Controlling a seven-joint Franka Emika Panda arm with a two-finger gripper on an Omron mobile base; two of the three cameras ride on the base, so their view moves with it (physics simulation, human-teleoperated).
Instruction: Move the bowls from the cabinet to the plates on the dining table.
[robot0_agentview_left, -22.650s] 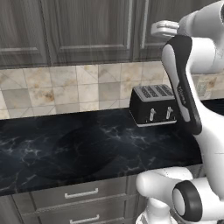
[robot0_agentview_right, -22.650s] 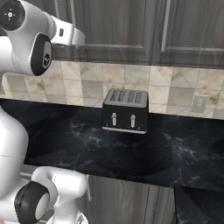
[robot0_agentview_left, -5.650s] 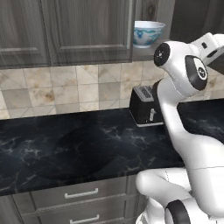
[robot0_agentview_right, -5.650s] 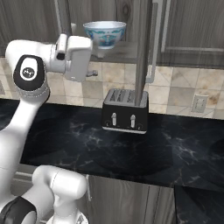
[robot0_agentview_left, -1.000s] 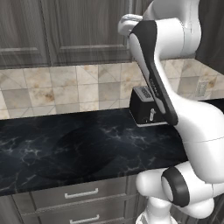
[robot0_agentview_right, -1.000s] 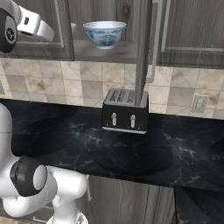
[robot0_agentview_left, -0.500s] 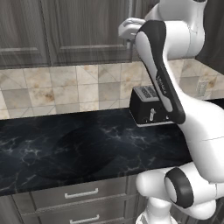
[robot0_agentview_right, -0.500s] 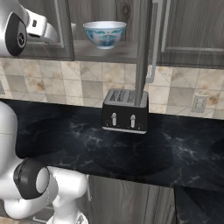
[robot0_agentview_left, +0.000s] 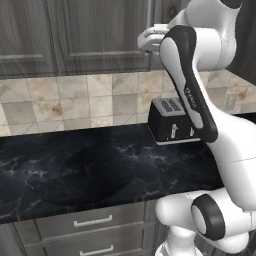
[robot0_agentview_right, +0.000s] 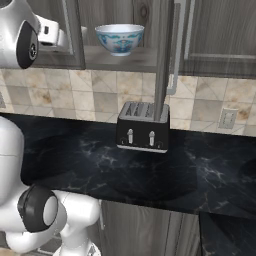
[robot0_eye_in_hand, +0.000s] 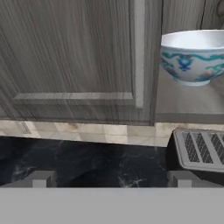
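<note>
With the cabinet (robot0_agentview_right: 210, 35) door open, the patterned bowl (robot0_agentview_right: 119, 38) waits on its shelf above the toaster (robot0_agentview_right: 143, 126); the gripper (robot0_eye_in_hand: 111, 177), spread and empty, hovers left. No bowl moved yet.

The patterned bowl (robot0_agentview_right: 119, 38) sits upright on the open cabinet (robot0_agentview_right: 210, 35) shelf, its door edge-on just right. Below, the black toaster (robot0_agentview_right: 143, 127) stands on the dark marble counter (robot0_agentview_right: 210, 175).
</note>
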